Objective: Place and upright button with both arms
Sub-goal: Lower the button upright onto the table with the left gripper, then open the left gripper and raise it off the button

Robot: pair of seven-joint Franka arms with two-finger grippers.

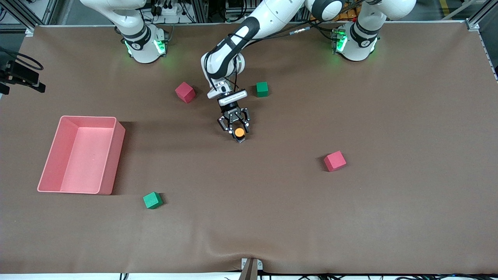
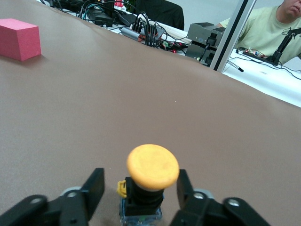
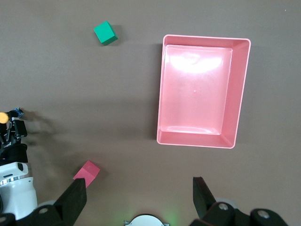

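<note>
1. Orange-capped, the button (image 1: 239, 132) stands upright on the brown table cover (image 1: 272, 217) near mid-table, between the spread fingers of the left gripper (image 1: 235, 128); the front view leaves it unclear whether a finger touches it.
2. Up close, the left wrist view shows the round cap (image 2: 153, 166) on its black and blue body with a gap to each black finger (image 2: 92, 188), so the left gripper is open around the button and grips nothing.
3. From high over its own end of the table, the right wrist view shows the right gripper (image 3: 140, 197) with fingers wide apart and empty as the right arm waits, and the pink bin (image 3: 202, 92) seen straight down.
4. Only the left wrist view shows the room: a seated person in a pale shirt (image 2: 270, 28) past the table edge, with cables and electronics nearby.
5. Around the button lie bare cover, a red cube (image 1: 185, 92) and a green cube (image 1: 262, 89) farther from the front camera, another red cube (image 1: 335, 161) toward the left arm's end, and a second green cube (image 1: 152, 200) nearer the camera, beside the bin.
</note>
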